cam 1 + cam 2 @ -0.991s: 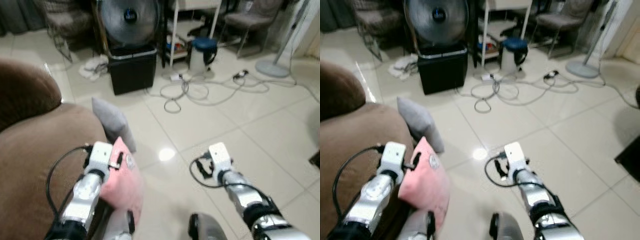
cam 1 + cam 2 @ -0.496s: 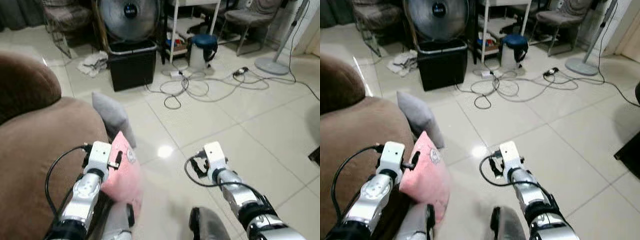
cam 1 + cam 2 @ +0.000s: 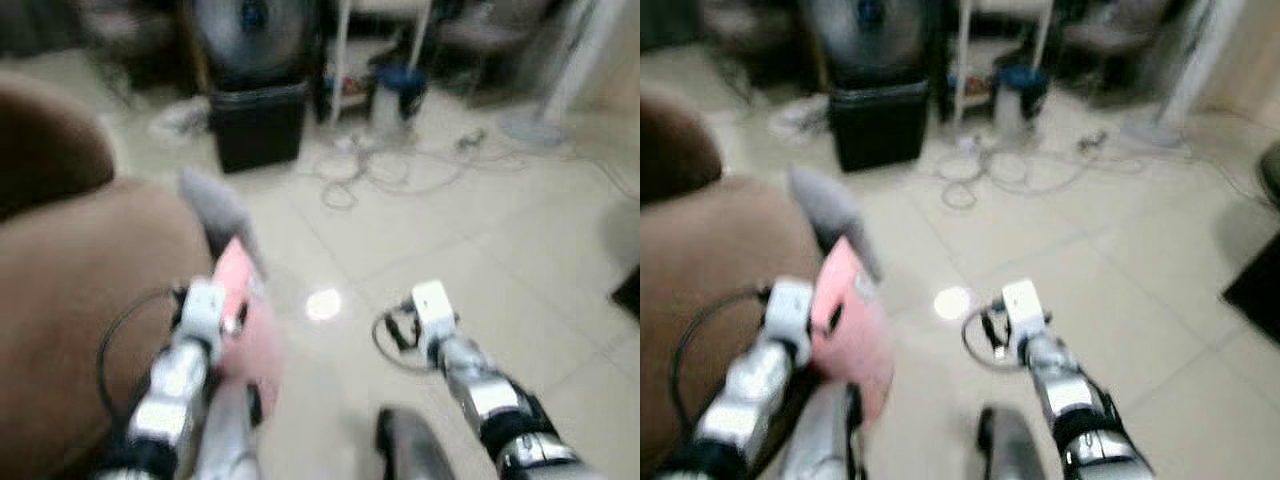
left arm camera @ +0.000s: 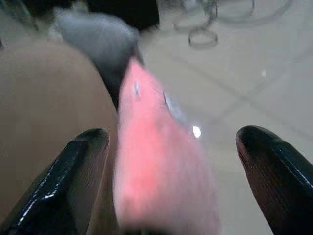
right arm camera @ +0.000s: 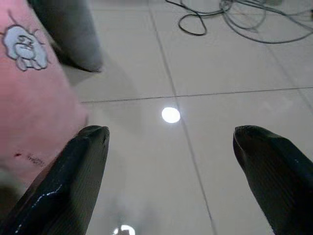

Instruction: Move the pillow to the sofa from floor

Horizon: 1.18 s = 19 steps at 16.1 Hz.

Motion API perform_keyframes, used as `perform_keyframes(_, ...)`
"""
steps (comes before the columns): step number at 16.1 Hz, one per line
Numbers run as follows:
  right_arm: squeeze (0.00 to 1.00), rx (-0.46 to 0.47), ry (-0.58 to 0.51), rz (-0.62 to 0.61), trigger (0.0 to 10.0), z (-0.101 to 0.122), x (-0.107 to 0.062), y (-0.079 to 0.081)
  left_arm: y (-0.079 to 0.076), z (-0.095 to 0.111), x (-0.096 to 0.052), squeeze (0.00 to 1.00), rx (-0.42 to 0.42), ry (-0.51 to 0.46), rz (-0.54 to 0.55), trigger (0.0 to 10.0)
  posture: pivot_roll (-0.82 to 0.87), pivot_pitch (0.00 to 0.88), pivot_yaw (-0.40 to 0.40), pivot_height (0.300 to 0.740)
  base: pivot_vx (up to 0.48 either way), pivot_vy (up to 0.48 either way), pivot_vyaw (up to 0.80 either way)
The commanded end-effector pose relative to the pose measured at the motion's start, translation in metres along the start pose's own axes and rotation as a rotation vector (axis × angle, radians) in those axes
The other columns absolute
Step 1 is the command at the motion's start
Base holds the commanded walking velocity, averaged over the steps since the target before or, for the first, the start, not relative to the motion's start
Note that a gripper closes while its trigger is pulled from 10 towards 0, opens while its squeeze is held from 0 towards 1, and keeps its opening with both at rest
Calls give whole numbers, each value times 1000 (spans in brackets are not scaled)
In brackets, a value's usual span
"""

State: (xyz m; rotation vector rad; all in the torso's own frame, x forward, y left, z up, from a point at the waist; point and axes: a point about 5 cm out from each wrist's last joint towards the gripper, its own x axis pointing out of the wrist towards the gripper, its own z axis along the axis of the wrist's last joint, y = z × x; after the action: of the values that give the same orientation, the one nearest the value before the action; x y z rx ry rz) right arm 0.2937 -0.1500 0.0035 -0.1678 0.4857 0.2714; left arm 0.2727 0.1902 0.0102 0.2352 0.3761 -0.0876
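Head views have blurred and shifted, so camera's moving; soft pink pillow [image 4: 156,171] sits between wide-open left gripper [image 4: 176,166] fingers beside brown sofa [image 3: 70,300], ungripped; right gripper [image 5: 171,166] open, empty; next: clamp, lift onto sofa.

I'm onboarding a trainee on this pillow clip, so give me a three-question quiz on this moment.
1. True or false: the pink pillow sits between the left gripper's spread fingers.
2. What lies beside the brown sofa, beyond the pink pillow? A) grey pillow B) blue towel C) shoe
3. Fill in: the right gripper is open over bare ____.

Key: 1 true; 2 A, the grey pillow; 3 floor.
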Motion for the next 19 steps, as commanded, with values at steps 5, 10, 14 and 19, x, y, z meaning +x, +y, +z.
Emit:
perform_keyframes(5, 0, -1, -11, 6, 10000, 6, 0, -1, 5, 4, 9, 0, 7, 27, 31, 10000, 45, 0, -44, 567, 0, 0, 0)
perform_keyframes(10, 0, -20, -37, 32, 10000, 14, 0, 1, 5, -3, 18, 1000, -47, 128, 39, 10000, 10, 9, -62, 567, 0, 0, 0)
perform_keyframes(14, 0, -79, -89, 120, 10000, 28, -4, 4, 23, -6, 20, 1000, -79, 178, 152, 10000, -39, 44, -76, 567, 0, 0, 0)
perform_keyframes(19, 0, -237, -120, 366, 10000, 31, -34, 19, 44, -22, 10, 1000, -91, 230, 272, 10000, -107, 104, -127, 567, 0, 0, 0)
